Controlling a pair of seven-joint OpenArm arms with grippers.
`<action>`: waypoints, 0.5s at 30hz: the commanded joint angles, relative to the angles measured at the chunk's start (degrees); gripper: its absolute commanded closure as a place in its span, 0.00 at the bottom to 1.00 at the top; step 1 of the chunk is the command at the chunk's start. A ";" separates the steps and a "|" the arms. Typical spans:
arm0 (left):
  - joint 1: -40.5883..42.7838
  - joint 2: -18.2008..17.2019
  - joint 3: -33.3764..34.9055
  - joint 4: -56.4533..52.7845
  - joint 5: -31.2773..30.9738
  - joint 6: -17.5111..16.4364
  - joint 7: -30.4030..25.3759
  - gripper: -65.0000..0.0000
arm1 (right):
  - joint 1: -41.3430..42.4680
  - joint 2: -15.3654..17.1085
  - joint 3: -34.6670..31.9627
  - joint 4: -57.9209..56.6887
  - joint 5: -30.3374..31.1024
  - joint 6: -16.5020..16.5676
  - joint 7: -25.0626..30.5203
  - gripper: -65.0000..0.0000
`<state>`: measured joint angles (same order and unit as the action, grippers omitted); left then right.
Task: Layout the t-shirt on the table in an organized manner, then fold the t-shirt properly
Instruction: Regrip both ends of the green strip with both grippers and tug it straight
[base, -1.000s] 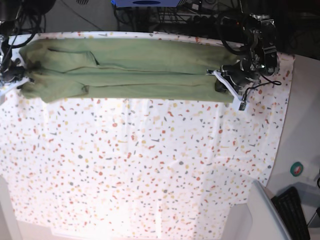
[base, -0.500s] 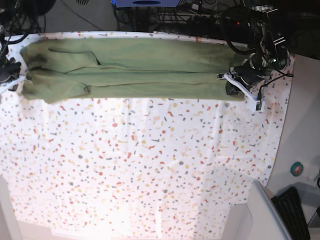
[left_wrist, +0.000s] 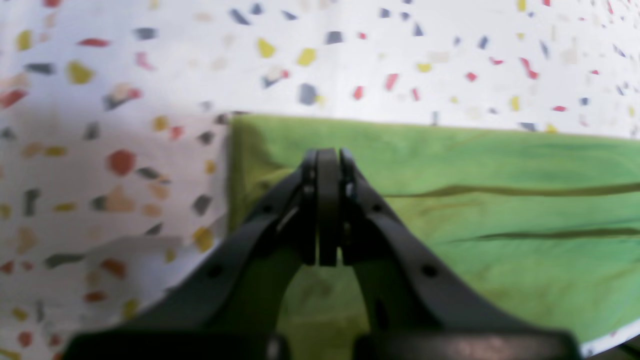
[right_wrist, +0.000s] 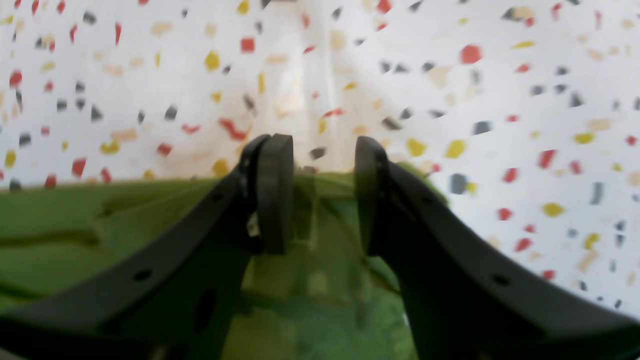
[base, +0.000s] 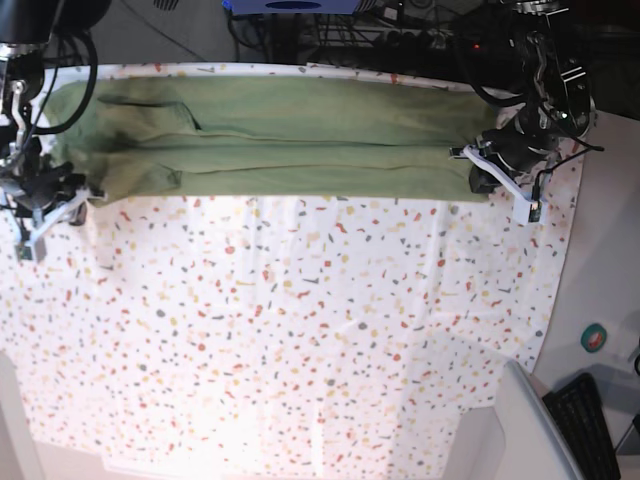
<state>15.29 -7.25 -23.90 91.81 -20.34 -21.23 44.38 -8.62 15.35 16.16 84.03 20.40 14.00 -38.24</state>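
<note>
The olive-green t-shirt (base: 300, 140) lies as a long folded strip along the far edge of the table (base: 300, 330). My left gripper (base: 482, 180) sits at the strip's right end, shut above the t-shirt; in the left wrist view its jaws (left_wrist: 327, 155) are pressed together over the green cloth (left_wrist: 500, 210) near its corner. My right gripper (base: 50, 200) hovers at the strip's left end. In the right wrist view its jaws (right_wrist: 324, 150) stand apart with nothing between them, above the t-shirt's edge (right_wrist: 75, 235) and the speckled table (right_wrist: 500, 100).
The cloth's right edge runs beside the left gripper, with the speckled table beyond. A green tape roll (base: 594, 338), a grey bin (base: 520, 430) and a keyboard (base: 585, 420) sit at the near right. Cables (base: 350, 30) crowd the far edge.
The left gripper has pulled the shirt's right end further right. The right gripper has opened, let go of the shirt's left end and shifted towards the near side.
</note>
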 joint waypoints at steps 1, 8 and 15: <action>-0.04 -1.06 -0.14 0.54 -0.72 -0.08 -1.17 1.00 | 0.58 0.69 -0.65 1.82 0.65 1.52 0.39 0.68; 0.40 -2.29 -0.23 -0.69 -0.80 -0.08 -1.17 1.00 | 4.71 0.60 -3.02 -3.46 0.56 2.04 -3.39 0.68; 0.32 -2.20 -0.23 -0.69 -0.80 -0.08 -1.17 1.00 | 6.82 1.04 -3.11 -9.70 0.56 2.04 -3.39 0.68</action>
<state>16.01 -8.88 -23.92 90.28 -20.62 -21.21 44.18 -2.57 15.33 12.78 73.56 20.73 15.86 -42.39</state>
